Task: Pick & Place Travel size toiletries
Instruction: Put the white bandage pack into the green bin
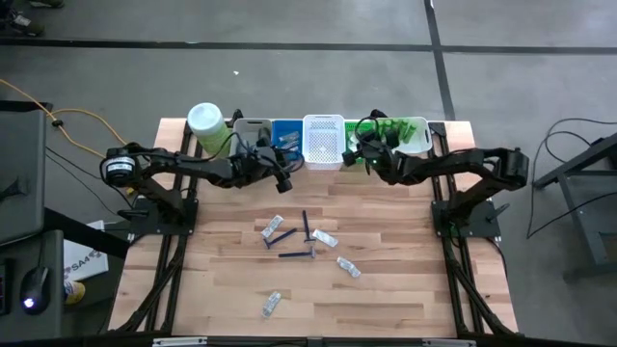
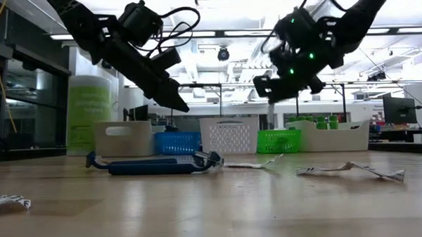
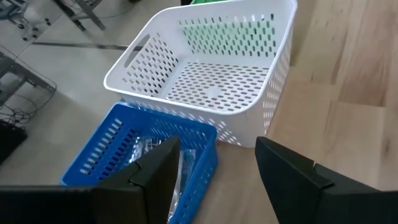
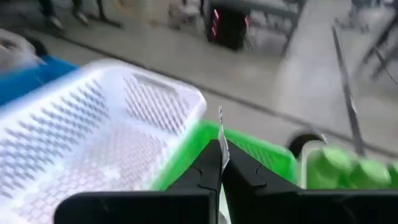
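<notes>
Right wrist view shows you the right end effector (image 4: 221, 163) pinching a thin sachet (image 4: 221, 144) above the green bin (image 4: 264, 155). Your left end effector (image 3: 214, 171) hangs spread over the blue bin (image 3: 106, 155).

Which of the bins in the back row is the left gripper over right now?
The blue bin, between the grey bin and the white perforated one. The left gripper hangs open at its edge, and clear packets lie inside it.

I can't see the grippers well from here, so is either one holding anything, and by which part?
The right gripper pinches a thin clear sachet by its lower edge. The left gripper is open, holding nothing.
</notes>
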### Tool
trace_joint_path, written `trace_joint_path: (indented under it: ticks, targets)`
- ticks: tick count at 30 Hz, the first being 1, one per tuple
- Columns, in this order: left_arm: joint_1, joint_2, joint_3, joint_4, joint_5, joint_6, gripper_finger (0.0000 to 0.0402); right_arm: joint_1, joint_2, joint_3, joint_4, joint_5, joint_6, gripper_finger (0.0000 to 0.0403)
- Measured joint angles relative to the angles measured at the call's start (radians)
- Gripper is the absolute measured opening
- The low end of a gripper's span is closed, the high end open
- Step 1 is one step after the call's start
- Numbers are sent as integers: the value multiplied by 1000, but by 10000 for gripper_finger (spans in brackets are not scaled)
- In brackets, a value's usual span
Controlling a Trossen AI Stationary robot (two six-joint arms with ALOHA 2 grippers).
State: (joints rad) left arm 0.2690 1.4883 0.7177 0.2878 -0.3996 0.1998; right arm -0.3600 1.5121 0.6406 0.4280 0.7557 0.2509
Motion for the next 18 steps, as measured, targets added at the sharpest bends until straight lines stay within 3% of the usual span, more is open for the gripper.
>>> trace_joint_path:
  ticks: [9, 18]
  targets:
    - [0, 0, 0, 0, 1, 1, 209, -94, 1, -1, -101, -133, 166, 9]
    - [-1, 0, 0, 1, 32, 1, 209, -106, 1, -1, -130, -152, 175, 99]
